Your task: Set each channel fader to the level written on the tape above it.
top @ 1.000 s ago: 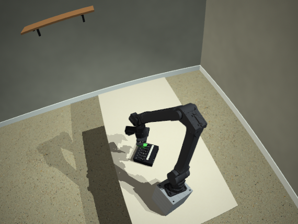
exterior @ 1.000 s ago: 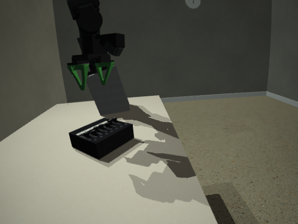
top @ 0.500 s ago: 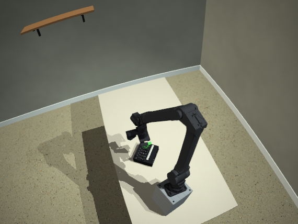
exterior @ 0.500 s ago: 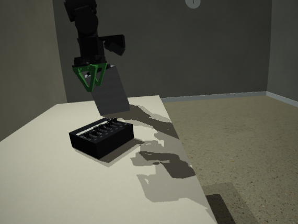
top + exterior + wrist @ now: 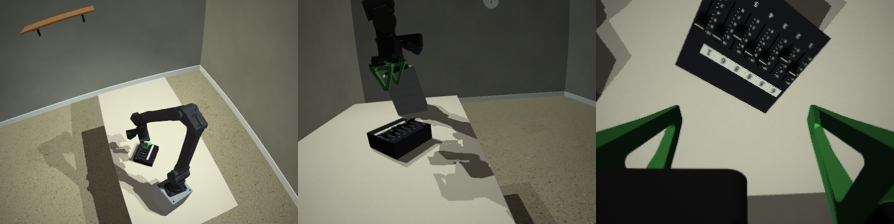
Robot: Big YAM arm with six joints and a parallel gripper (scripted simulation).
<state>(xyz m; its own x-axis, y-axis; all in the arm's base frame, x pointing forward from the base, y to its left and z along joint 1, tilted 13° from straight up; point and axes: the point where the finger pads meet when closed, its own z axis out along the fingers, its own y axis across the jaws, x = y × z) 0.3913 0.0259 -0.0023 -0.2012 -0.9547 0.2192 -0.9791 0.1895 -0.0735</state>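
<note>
The black lighting desk stands on its feet on the cream table. A white tape strip with small figures runs along one side of a row of several faders. The figures and cap positions are too small to read. My gripper has green fingers, is wide open and empty. It hangs above the desk's far end, well clear of the faders, pointing down.
The arm's grey base block stands on the table behind the desk. The table's long edge drops to the floor beside the desk. A wooden shelf hangs high on the wall.
</note>
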